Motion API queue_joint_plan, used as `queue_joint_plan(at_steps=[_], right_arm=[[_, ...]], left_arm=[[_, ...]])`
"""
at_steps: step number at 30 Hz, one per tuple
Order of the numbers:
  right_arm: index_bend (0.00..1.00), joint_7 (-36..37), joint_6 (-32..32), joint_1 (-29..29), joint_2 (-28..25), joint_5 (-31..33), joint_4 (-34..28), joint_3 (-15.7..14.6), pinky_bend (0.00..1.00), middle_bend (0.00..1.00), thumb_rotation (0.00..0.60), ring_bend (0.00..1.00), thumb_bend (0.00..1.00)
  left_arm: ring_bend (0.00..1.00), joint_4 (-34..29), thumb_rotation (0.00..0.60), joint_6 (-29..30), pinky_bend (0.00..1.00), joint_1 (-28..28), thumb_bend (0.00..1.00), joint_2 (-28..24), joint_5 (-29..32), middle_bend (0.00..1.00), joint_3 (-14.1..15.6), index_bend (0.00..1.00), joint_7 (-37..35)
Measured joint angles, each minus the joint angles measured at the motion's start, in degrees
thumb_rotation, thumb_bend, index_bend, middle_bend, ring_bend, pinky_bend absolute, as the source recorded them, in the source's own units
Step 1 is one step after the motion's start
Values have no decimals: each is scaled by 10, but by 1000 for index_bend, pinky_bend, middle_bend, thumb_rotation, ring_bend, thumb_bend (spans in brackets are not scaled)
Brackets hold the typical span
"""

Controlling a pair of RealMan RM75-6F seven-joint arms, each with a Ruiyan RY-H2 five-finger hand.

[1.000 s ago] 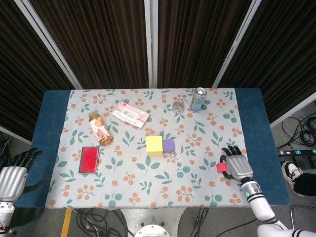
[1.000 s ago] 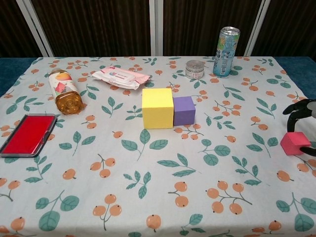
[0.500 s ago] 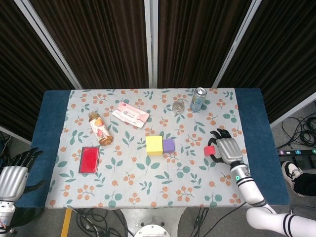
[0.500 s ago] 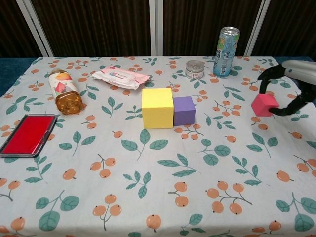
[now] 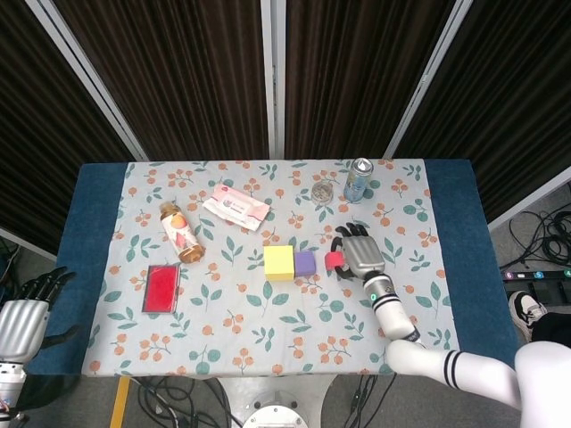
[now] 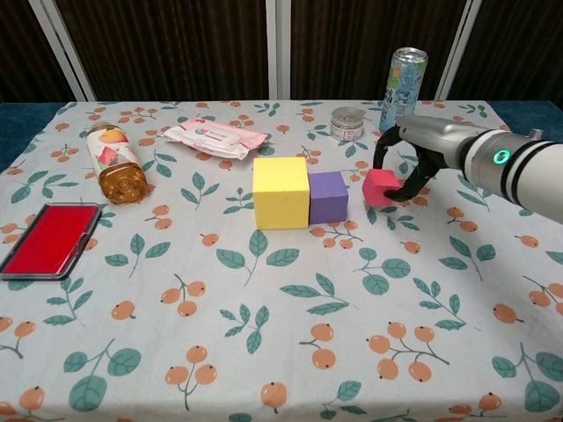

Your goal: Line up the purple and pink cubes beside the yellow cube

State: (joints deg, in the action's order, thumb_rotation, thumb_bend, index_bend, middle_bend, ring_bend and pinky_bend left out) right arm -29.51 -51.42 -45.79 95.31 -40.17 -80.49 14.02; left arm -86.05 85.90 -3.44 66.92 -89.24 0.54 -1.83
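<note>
Gripping the small pink cube (image 6: 382, 187), the right hand (image 6: 410, 156) is holding it just beside the purple cube (image 6: 327, 197), which is touching the larger yellow cube (image 6: 281, 192); the left hand (image 5: 22, 318) is hanging open off-table.

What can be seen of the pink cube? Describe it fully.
The pink cube is a small, plain, matte block, smaller than the purple cube. The right robot hand holds it, dark fingers curled around its top and right side. It sits just right of the purple cube with a narrow gap between them. Whether it rests on the floral tablecloth or hangs just above it cannot be told.
</note>
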Motion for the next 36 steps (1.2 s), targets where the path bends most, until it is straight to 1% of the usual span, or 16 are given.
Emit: queue_joint_plan(at_steps=[6,15,19,33,36], right_arm=[[519,-16,-4,-18,26,14,25,-2,0,128,600,0,278],[507,-19,-9,-27,39,17,37,-7,0,124,600,0,273],[500,-22,-9,-31,44,17,42,-8,0,122,600,0,241],[473,-38,-8,-46,60,23,58,-12,0,116,600,0,241],[453,-39,-8,-48,63,23,60,-13,0,115,600,0,241]], left_arm=[[183,8,600,-4,227,-1,0,3,4,235,0,218,-7],[183,14,600,-7,227,-3,0,6,4,235,0,218,-12],[183,15,600,-7,227,-2,0,6,5,236,0,218,-13],[183,16,600,-9,227,-1,0,7,7,236,1,218,-13],[183,16,600,-8,227,-1,0,7,6,236,1,218,-13]])
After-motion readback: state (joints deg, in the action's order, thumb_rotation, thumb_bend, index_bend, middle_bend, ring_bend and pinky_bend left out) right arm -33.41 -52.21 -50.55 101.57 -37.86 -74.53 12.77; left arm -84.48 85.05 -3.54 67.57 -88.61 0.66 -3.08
